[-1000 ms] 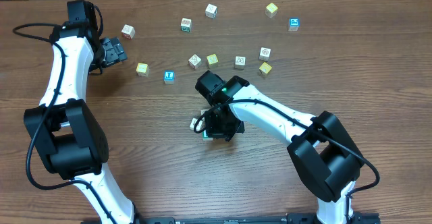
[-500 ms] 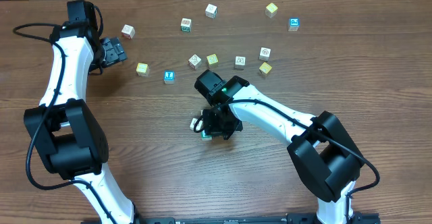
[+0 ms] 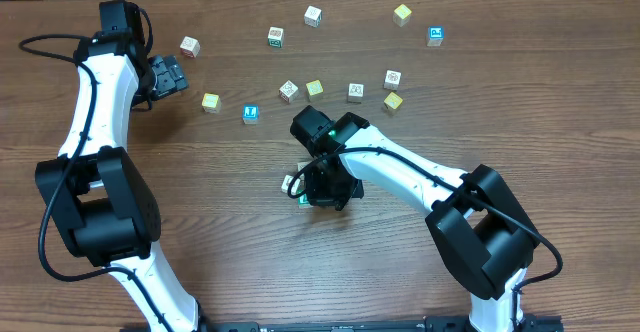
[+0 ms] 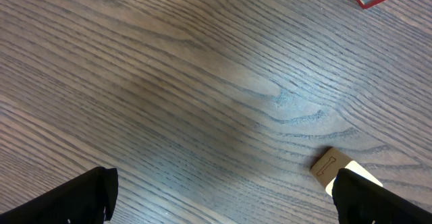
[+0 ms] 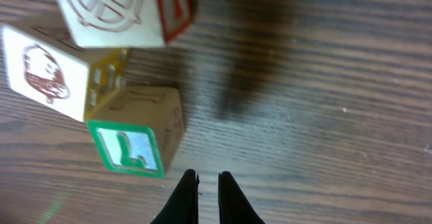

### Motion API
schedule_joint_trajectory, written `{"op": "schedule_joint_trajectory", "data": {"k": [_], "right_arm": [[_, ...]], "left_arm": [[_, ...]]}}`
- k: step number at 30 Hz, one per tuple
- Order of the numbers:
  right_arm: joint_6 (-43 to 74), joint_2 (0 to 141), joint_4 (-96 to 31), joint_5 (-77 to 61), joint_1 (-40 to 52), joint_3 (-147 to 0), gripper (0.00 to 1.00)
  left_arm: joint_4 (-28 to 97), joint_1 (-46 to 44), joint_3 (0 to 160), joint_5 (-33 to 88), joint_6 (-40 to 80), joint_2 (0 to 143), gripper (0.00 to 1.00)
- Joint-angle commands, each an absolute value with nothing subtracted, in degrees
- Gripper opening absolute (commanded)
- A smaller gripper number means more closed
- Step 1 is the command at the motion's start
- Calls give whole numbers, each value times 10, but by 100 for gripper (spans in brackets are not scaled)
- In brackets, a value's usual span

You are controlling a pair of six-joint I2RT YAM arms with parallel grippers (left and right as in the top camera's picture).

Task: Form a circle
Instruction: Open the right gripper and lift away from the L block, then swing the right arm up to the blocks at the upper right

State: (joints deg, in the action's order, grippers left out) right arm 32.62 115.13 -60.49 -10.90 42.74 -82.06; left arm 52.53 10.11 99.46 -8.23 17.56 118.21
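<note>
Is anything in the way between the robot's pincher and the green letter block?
No, nothing visible is. The right gripper, shut and empty, sits just beside the green block, with only bare table between them. Two whitish blocks lie beyond the green one, not in the way.

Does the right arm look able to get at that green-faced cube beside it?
Probably yes: the right gripper sits right beside the green-faced cube, only bare table between, but its jaws are shut and must open first.
</note>
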Motion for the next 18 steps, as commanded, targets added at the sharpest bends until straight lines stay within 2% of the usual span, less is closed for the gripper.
{"op": "schedule_joint_trajectory", "data": {"k": [1, 11, 16, 18], "right_arm": [[332, 1151, -623, -60, 424, -818, 4], [325, 1151, -643, -32, 350, -845, 9], [325, 1151, -642, -4, 309, -845, 21], [325, 1151, -642, -2, 299, -845, 23]], "left_arm": [[524, 97, 991, -85, 171, 1176, 100], [524, 97, 991, -85, 171, 1176, 100], [524, 97, 991, -85, 171, 1176, 99], [524, 97, 991, -85, 171, 1176, 99]]}}
